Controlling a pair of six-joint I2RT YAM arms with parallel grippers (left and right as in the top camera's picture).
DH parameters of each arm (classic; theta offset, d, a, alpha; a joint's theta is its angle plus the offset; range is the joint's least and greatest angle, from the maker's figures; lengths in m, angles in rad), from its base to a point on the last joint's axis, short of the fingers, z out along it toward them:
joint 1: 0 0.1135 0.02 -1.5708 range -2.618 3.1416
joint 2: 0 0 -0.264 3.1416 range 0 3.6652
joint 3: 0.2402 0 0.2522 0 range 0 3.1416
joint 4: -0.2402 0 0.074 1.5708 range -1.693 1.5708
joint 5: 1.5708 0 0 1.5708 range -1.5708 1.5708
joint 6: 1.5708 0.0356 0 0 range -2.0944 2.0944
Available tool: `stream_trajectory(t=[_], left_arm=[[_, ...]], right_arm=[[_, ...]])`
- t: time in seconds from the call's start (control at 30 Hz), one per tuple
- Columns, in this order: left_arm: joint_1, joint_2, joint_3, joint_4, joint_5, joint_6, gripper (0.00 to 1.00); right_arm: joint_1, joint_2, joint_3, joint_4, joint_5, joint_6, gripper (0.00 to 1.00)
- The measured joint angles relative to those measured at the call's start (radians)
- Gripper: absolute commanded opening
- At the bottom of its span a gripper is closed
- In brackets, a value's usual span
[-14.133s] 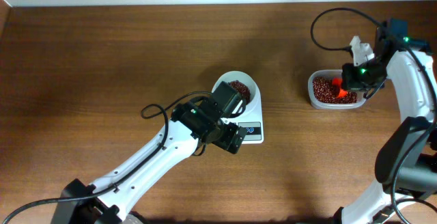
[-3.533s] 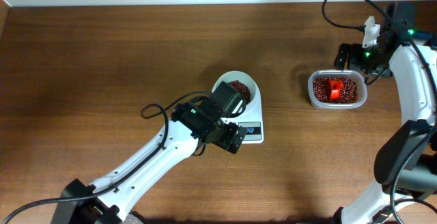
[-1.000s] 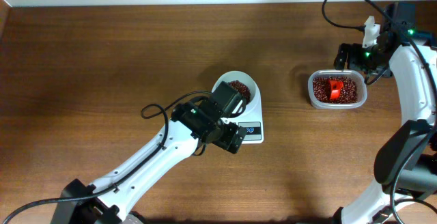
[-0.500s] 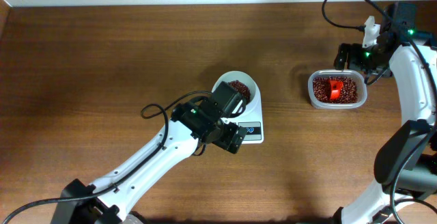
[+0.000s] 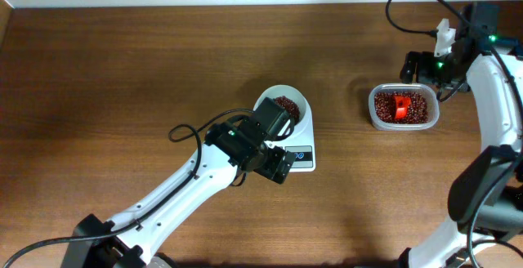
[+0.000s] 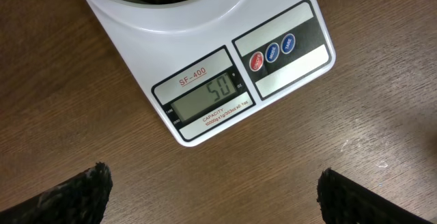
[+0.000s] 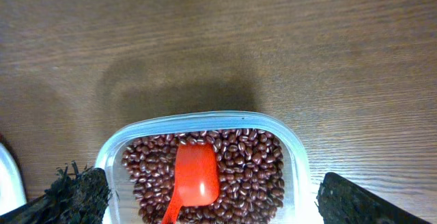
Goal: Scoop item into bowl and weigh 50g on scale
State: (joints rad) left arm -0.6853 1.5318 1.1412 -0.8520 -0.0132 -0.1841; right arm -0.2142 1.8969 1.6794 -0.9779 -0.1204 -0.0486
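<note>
Left gripper (image 6: pixel 215 197) hovers over the table (image 5: pixel 122 72) just off the front edge of the scale (image 6: pixel 293 70), jaws spread wide, nothing in them; left fingertips (image 6: pixel 82 197) sit in the bottom corners of the left wrist view with only bare table between. From overhead it sits at about 8 o'clock of the scale, arm (image 5: pixel 163 198) coming in from 7 o'clock. Scale is white, near table centre; display (image 6: pixel 210 102) reads 50, three round buttons (image 6: pixel 273 50) at the display's 2 o'clock, one red, two blue. Bowl (image 5: pixel 302 109) is white, upright on the scale at the display's 11 o'clock from overhead, with a heap of dark red-brown beans (image 5: pixel 285 104) inside; left wrist view catches only its lower wall and a sliver of the heap at the top edge. Farther out, at 3 o'clock of the scale and well apart from it, a clear plastic tub (image 7: pixel 198 118) stands on the table, filled with more of the same beans. A red scoop (image 7: pixel 196 176) lies loose on top of them, blade toward 12 o'clock in the right wrist view, handle running off toward 7 o'clock. Right gripper (image 7: pixel 215 197) hangs above the tub's far side, about 1 o'clock of it from overhead, jaws wide apart and holding nothing; right fingertips (image 7: pixel 78 200) show in both bottom corners of the right wrist view, flanking the tub, clear of the scoop.
</note>
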Motion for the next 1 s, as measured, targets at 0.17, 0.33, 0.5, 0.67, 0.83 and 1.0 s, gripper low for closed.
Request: stream_trajectory(t=[0.17,0.33,0.5,0.67,0.83,1.0], left_arm=[[0.0,0.0,0.0,0.0,0.0,0.0,0.99],[0.0,0.0,0.0,0.0,0.0,0.0,0.99],[0.0,0.0,0.0,0.0,0.0,0.0,0.99],[0.0,0.0,0.0,0.0,0.0,0.0,0.99],[0.0,0.0,0.0,0.0,0.0,0.0,0.99],[0.0,0.0,0.001,0.0,0.0,0.0,0.99]], right_arm=[[0.0,-0.179,0.0,-0.001,0.0,0.0,0.99],[0.0,-0.354,0.0,-0.001,0.0,0.0,0.99],[0.0,-0.426,0.0,-0.002,0.0,0.0,0.99],[0.0,-0.547,0.0,-0.002,0.0,0.0,0.99],[0.0,-0.705,-0.069,0.002,0.0,0.0,0.99],[0.0,-0.832,-0.343,0.002,0.0,0.0,0.99]])
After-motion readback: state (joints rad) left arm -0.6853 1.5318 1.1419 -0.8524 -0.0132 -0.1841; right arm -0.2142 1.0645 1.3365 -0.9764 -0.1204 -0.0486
